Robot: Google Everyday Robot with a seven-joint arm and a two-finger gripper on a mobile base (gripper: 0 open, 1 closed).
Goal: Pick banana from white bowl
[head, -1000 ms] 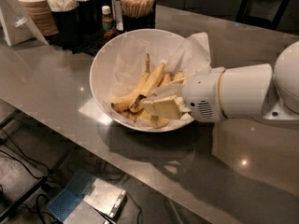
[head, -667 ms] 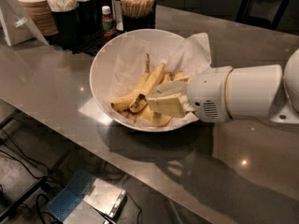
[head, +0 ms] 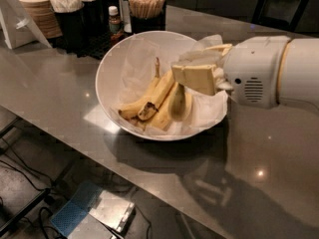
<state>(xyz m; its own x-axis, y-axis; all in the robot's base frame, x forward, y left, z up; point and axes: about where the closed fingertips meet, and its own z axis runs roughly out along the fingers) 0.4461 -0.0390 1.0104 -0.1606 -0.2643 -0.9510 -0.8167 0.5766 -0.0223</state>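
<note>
The pincer (head: 193, 69) stands above the right half of the bowl (head: 102, 91) and appears closed on the upper end of the banana (head: 177, 101), which hangs nearly upright from it; the lower end is not yet clear of the bowl and sits close against the other bananas (head: 160, 117). Hazard 1: the hold is at one end only, so the fruit may pivot or slip out as it rises and drop back into the bowl. Hazard 2: the lower end may drag on the other bananas and lift or roll one of them. Hazard 3: the crinkled paper (head: 130, 68) lies close behind the pincer on the right side; if caught, it may come up with the load and tip the contents or shift the bowl on the smooth tabletop (head: 60, 91). Hazard 4: excess squeeze may bruise or split the soft peel. Markings: no brand or lettering can be read on the pincer housing or the bowl. A small bottle (head: 115, 20) behind the bowl carries a label, but its text cannot be made out.
</note>
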